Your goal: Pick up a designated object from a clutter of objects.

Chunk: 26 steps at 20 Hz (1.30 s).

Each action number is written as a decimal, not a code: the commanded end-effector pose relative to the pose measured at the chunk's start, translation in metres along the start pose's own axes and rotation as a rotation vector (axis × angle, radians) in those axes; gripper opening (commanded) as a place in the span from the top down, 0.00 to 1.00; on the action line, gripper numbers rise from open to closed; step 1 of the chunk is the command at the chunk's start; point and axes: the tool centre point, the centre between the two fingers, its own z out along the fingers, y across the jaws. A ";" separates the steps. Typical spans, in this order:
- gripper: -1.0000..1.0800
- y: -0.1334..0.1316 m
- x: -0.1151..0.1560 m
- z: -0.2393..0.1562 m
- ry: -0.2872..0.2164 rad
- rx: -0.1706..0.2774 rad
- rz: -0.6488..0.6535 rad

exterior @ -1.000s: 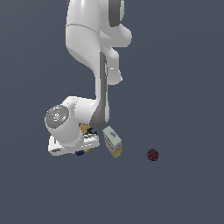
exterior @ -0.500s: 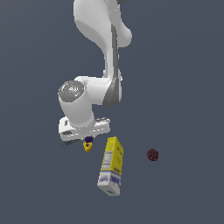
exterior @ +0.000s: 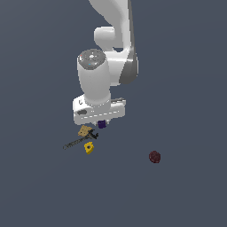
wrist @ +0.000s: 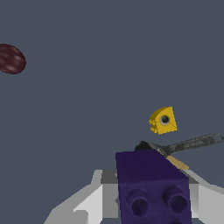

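Observation:
The designated object, a small dark purple knobbly block (exterior: 102, 124) (wrist: 152, 186), hangs just under the white hand, held off the ground. My gripper (exterior: 102, 123) is shut on it; in the wrist view the block fills the space between the light grey fingers (wrist: 89, 203). Below it on the ground lie the yellow block (exterior: 89, 147) (wrist: 163, 120) and the tan-and-black tool-like piece (exterior: 82, 135) (wrist: 183, 146). The dark red ball (exterior: 154, 156) (wrist: 10, 58) sits apart toward the exterior view's right. The white-and-yellow carton is out of view.
The white arm (exterior: 108, 57) rises from the hand toward the top of the exterior view. The ground is a uniform dark grey surface with no visible edges.
The hand has risen and swung toward the exterior view's right, carrying the purple block upward. The white-and-yellow carton seen half a second ago no longer shows.

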 end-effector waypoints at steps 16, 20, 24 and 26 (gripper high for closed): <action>1.00 -0.123 -0.060 -0.131 0.000 -0.003 0.000; 1.00 -0.147 -0.071 -0.157 0.000 -0.003 0.000; 1.00 -0.167 -0.079 -0.179 0.000 -0.002 0.000; 1.00 -0.175 -0.082 -0.188 0.000 -0.001 0.000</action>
